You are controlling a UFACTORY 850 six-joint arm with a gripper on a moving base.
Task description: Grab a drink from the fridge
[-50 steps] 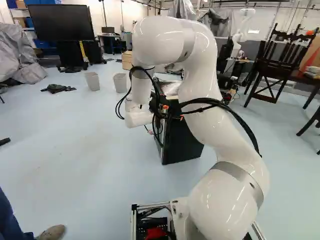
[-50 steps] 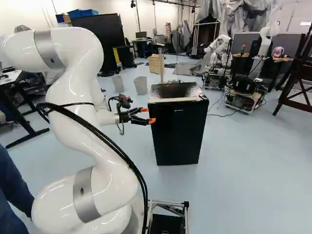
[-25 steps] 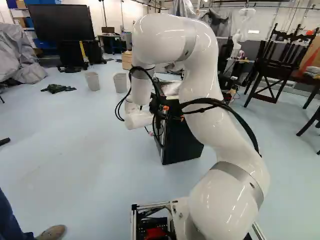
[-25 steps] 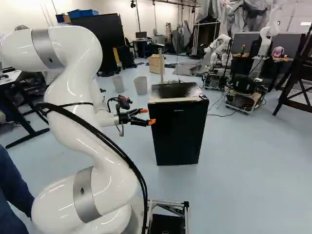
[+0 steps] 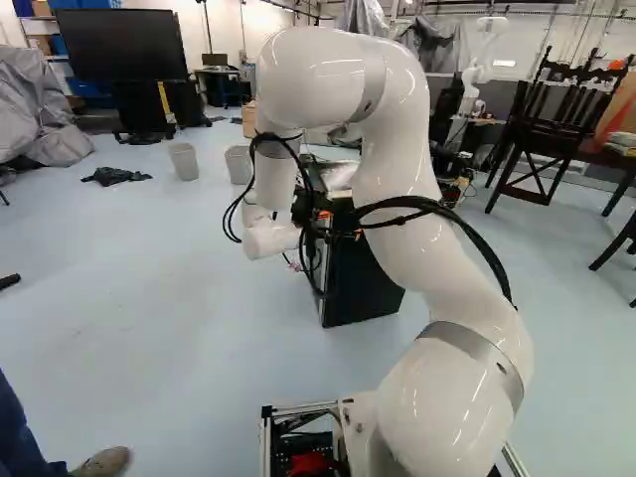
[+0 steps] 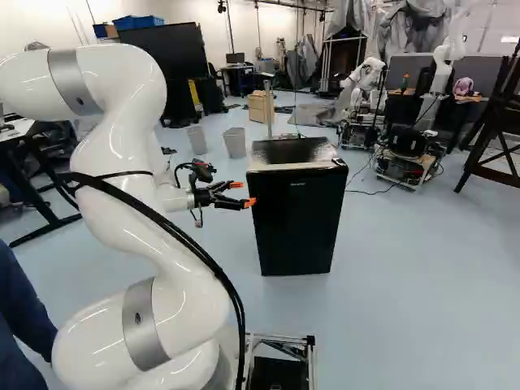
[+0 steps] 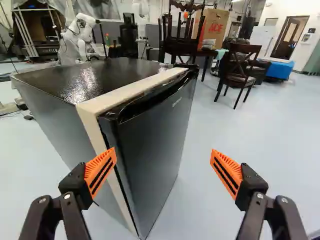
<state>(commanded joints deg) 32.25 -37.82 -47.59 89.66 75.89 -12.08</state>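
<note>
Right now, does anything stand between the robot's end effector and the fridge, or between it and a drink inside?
Nothing visible stands between the end effector and the fridge. The door looks closed, though, so it would block the way to any drink inside; none is visible.

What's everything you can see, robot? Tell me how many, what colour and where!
Fridge: 1, black with a cream strip, ahead of my gripper
Bins: 2, grey, on the floor beyond the fridge
Big screen: 1, black, far left of the left base view
Chair: at least 1, dark brown, beyond the fridge
Cardboard box: 1, brown, behind the dark furniture
Another robot: at least 1, white, beyond the fridge
Dark cloth: 1, left of the bins in the left base view
Floor: 1, pale blue, under everything
My arm: 1, white, rising from my base
My gripper: 1, black with orange pads, open, beside the fridge
</note>
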